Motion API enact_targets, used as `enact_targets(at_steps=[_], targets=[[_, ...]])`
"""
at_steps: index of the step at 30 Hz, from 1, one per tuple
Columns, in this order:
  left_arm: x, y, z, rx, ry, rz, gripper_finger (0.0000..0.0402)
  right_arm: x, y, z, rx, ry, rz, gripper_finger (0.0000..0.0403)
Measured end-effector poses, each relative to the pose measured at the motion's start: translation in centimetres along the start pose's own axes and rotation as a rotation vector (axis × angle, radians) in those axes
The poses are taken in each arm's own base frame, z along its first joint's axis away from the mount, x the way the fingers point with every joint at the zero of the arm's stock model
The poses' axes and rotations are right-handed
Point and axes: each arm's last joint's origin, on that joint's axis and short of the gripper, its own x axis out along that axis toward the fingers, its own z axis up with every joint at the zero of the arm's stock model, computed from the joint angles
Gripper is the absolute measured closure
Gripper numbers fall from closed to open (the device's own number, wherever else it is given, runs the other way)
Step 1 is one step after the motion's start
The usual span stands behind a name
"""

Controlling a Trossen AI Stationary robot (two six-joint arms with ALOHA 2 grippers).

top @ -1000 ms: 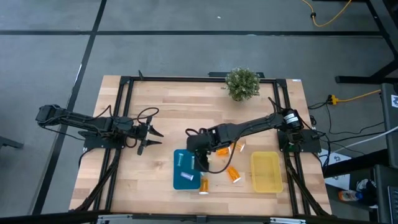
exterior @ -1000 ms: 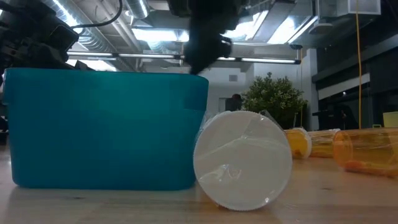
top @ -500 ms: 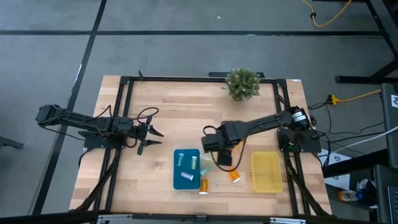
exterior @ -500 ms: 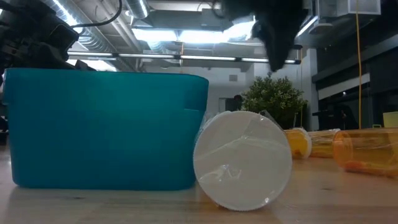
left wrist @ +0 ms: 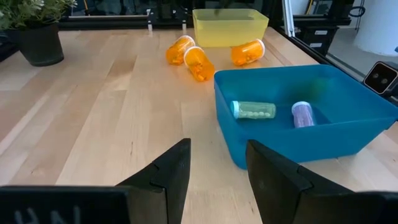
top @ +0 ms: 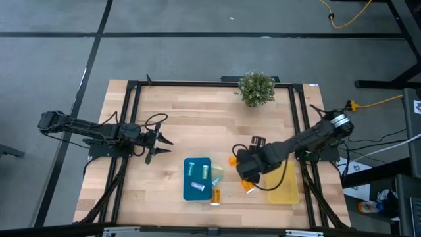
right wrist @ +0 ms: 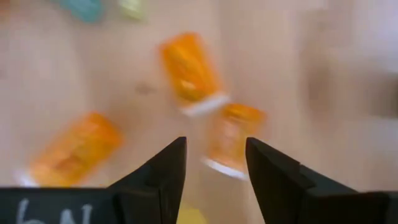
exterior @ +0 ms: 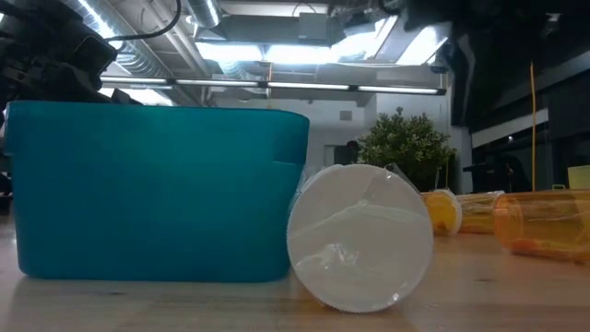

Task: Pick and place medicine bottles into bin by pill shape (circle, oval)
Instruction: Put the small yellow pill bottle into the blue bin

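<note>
Right arm [top: 296, 140] seemingly nearer yellow bin [top: 285, 191]

Both arms are dark and slender, with black cables looping near the wrists.

Three bottles [left wrist: 254, 110] lie in my blue bin [left wrist: 348, 134]; orange bottles [left wrist: 198, 63] lie beside the yellow bin [left wrist: 229, 27].

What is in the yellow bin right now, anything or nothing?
Apparently nothing: the yellow bin shows no bottle inside from the left wrist view, though the right arm partly covers it from above.
</note>
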Motion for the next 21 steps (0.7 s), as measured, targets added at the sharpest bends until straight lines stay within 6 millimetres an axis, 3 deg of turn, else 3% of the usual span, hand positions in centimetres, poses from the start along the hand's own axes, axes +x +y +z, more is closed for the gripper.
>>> enact_targets(at_steps=[3,8,14,21], targets=[[0.0,0.0,0.1,0.0,-0.005,0.0,0.0254,1.5,0.6,-0.4,0.014,-0.137,0.187,0.0235],[0.0,0.0,0.1,0.005,-0.01,0.0,0.0254,2.5,1.2,1.0,0.023,-0.435,0.356,0.0235],[0.0,0.0,0.1,0.006,-0.009,0.0,0.0254,2.4,1.4,2.1,-0.051,-0.606,0.391,0.0235],[0.0,0.0,0.1,0.007,-0.009,0.0,0.0254,2.1,1.2,2.6,0.021,-0.661,0.374,0.0232]])
